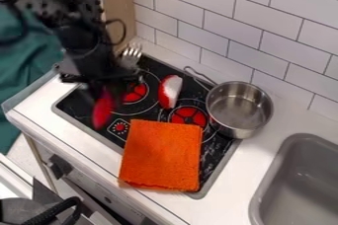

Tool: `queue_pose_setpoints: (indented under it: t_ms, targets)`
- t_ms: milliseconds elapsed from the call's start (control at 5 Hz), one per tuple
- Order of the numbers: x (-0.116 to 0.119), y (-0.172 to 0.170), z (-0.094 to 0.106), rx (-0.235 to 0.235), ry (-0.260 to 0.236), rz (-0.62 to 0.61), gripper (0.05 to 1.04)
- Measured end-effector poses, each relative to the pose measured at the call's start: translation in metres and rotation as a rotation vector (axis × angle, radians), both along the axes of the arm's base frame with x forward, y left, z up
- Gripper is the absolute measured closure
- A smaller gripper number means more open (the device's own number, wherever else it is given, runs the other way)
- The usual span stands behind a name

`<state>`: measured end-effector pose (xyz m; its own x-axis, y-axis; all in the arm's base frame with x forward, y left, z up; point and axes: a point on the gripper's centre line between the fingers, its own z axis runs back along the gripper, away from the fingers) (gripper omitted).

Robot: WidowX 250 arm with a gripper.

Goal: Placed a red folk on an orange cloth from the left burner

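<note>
Camera view shows the claw point(115, 82) gripping the red fork point(103, 109), handle out one side, tines the other.

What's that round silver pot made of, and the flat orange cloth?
The pot looks like smooth metal, maybe steel, because it gleams. The cloth seems to be fuzzy, matte fabric, since its surface looks nubbly and doesn't shine; cotton or microfibre, I can't tell.

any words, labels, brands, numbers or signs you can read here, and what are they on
None can be read.
Small white marks ringing the red dot on the black marbled stovetop: too small to read.
Orange cloth and shiny metal pot: no legible text.
</note>
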<state>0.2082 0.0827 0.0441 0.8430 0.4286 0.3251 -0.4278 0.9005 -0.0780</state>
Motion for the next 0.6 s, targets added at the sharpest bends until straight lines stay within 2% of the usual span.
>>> queue_pose_setpoints:
  t_ms: [200,400,600]
  targets:
    - [-0.027,-0.005,-0.002,0.021,0.028,-0.026,0.681]
    - [-0.041,-0.012,-0.01,0.036,0.044,-0.098,0.681]
    - [-0.042,-0.035,-0.014,0.052,0.037,-0.217,0.681]
